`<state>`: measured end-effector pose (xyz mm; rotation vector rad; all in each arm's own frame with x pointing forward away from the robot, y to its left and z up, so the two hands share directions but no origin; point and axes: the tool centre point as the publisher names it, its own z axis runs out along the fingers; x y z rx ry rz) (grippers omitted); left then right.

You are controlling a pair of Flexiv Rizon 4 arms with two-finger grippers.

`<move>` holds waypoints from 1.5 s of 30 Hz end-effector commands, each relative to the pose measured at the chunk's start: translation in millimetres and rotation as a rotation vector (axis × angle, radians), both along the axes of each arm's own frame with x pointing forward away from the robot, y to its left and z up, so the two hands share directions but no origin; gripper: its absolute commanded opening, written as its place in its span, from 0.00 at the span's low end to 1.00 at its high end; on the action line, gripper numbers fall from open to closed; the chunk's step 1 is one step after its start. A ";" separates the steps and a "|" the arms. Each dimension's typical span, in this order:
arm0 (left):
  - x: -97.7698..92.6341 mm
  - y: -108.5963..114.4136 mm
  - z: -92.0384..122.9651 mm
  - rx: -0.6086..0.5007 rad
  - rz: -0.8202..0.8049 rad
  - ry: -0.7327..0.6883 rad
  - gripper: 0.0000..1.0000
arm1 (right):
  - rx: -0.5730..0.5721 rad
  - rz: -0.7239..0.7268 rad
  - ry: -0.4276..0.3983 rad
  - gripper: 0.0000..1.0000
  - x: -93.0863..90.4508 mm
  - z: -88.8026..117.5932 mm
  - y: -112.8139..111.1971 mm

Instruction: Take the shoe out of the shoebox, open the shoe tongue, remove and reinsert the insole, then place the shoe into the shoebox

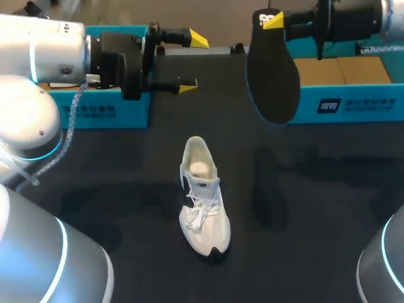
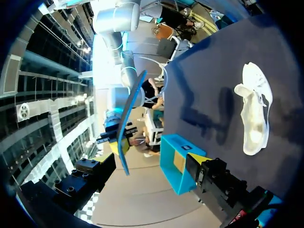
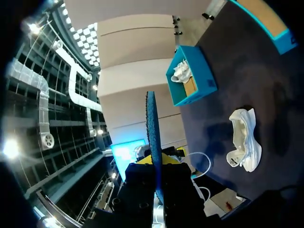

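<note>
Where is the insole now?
In the head view, the insole hangs from the right hand at upper right, before a blue box, beyond the white shoe.

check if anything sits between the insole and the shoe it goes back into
Nothing visible does. The insole hangs from the right gripper above the table, apart from the shoe, with only bare table between them. The left gripper is open, off to the side of that path.
</note>
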<state>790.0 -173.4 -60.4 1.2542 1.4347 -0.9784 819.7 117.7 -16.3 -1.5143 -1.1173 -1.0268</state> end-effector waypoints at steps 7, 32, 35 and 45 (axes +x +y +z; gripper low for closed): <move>0.5 -14.7 0.1 -0.098 -0.026 -0.023 1.00 | 0.020 -0.010 0.078 0.00 30.0 -7.7 32.9; -10.9 -49.2 14.8 -0.183 -0.099 -0.067 0.39 | 0.097 -0.001 0.194 0.00 25.2 -26.9 61.4; -10.8 -49.9 15.0 -0.188 -0.099 -0.066 0.26 | 0.100 0.002 0.196 0.00 24.8 -26.6 63.0; -11.2 -54.5 8.8 -0.196 -0.110 -0.056 0.00 | 0.104 -0.007 0.198 0.00 24.4 -29.0 66.9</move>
